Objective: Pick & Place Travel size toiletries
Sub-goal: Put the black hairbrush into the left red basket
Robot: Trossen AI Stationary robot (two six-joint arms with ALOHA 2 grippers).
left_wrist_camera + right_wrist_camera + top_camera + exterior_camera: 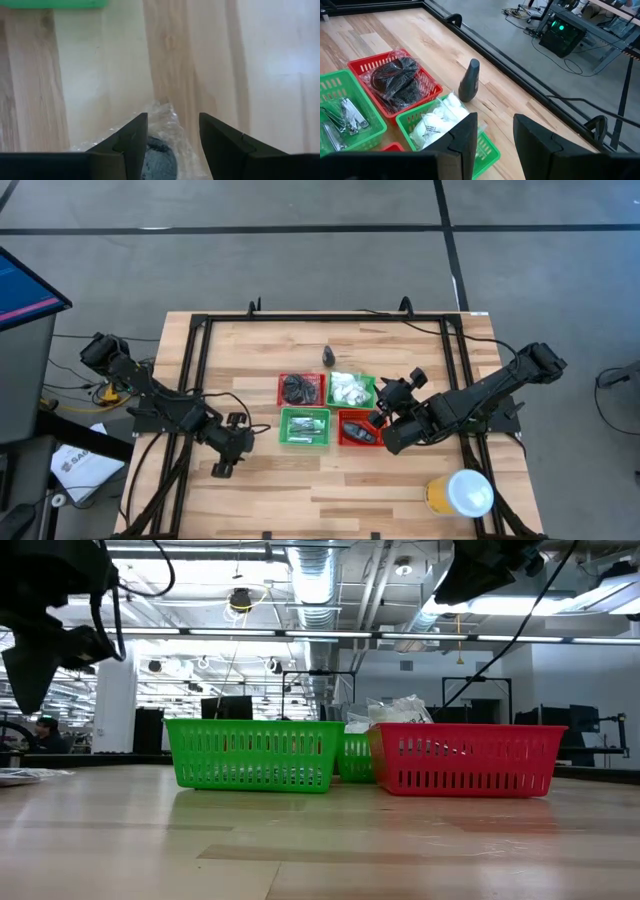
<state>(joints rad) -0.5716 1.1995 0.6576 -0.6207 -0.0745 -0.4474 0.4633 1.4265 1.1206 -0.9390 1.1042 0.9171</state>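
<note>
The left gripper [221, 467] hung low over the table's [400, 490] near-left part, well left of the baskets. Its fingers [131, 142] stood apart above a dark round piece in clear wrap [161, 150].

Four baskets sat touching in a square at mid-table. The far-left red basket [301, 390] held black coils [395, 77] in crinkly wrap. The near-left green basket [305, 427] held thin silver tubes [342, 117]. The far-right green basket [351, 390] held white packets [349, 388]. The near-right red basket [358, 429] held a dark item, mostly in plain view beside the right arm.

A dark bottle [329, 357] stood upright on the bare table just beyond the far baskets.

The right gripper [492, 135] hovered above the right-hand baskets, its fingers [465, 137] part-open with nothing between them.

A yellow tub [460, 493] with a white lid lay at the near right, well apart from the baskets.
</note>
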